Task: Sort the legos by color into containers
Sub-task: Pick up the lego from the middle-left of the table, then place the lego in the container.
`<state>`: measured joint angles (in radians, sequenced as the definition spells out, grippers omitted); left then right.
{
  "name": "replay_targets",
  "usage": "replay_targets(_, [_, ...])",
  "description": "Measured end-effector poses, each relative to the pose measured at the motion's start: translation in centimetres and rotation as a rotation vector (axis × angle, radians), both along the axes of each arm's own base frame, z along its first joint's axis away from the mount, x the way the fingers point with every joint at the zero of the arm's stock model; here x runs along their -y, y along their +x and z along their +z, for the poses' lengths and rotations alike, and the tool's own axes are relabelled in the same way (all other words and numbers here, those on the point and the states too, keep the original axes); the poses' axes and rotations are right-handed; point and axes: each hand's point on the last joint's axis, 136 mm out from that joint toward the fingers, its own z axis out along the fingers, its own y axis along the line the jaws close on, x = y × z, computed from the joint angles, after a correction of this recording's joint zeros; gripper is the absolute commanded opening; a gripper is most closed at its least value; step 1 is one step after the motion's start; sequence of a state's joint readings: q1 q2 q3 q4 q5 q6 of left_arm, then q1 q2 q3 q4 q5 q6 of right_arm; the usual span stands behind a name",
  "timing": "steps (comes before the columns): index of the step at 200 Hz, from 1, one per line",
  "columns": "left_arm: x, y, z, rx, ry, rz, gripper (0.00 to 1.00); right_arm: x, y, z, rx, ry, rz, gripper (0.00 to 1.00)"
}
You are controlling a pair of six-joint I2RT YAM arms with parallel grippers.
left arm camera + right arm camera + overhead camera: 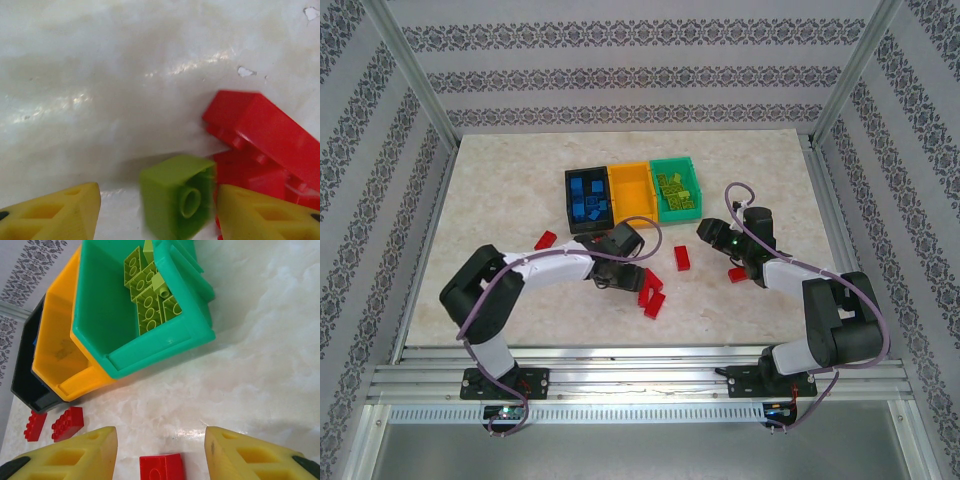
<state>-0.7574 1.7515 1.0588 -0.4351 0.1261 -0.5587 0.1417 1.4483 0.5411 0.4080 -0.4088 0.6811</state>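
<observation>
Glossy studded bricks and three smooth plastic bins on a marbled table [500, 200].
Top: the black bin [570, 200] holds blue bricks [590, 198], the orange-yellow bin [631, 190] sits in the middle, the green bin [670, 162] holds lime bricks [673, 190], and red bricks [651, 296] lie scattered nearby. Left wrist: the left gripper [157, 189] has its jaws apart around a blurred lime brick [175, 200]. Right wrist: the right gripper [161, 432] is parted, with a red brick [161, 467] untouched between its fingers.

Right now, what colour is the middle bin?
The middle bin is orange-yellow, clearest in the right wrist view.
</observation>
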Motion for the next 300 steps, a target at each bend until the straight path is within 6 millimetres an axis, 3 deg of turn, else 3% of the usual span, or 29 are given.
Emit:
replay_targets(33, [0.3, 0.2, -0.9, -0.024, 0.023, -0.003, 0.61, 0.0, 0.0, 0.0, 0.000, 0.000, 0.000, 0.50])
replay_targets(65, [0.1, 0.0, -1.0, -0.028, 0.039, 0.000, 0.42, 0.0, 0.0, 0.0, 0.000, 0.000, 0.000, 0.50])
replay_targets(108, [-0.1, 0.1, -0.8, -0.018, 0.050, 0.003, 0.27, 0.0, 0.0, 0.0, -0.001, 0.000, 0.000, 0.50])
replay_targets(152, [-0.1, 0.1, -0.4, -0.011, 0.043, 0.004, 0.26, 0.0, 0.0, -0.1, -0.004, 0.000, 0.000, 0.50])
replay_targets(192, [0.5, 0.9, 1.4, 0.027, 0.012, 0.005, 0.26, 0.0, 0.0, -0.3, -0.008, -0.001, 0.000, 0.50])
replay_targets(242, [4.6, 5.8, 7.7, 0.165, -0.089, -0.009, 0.27, 0.0, 0.0, -0.3, -0.008, 0.000, 0.000, 0.50])
replay_targets(300, [8.7, 14.8, 12.4, 0.269, -0.159, -0.008, 0.27, 0.0, 0.0, -0.3, -0.008, 0.000, 0.000, 0.50])
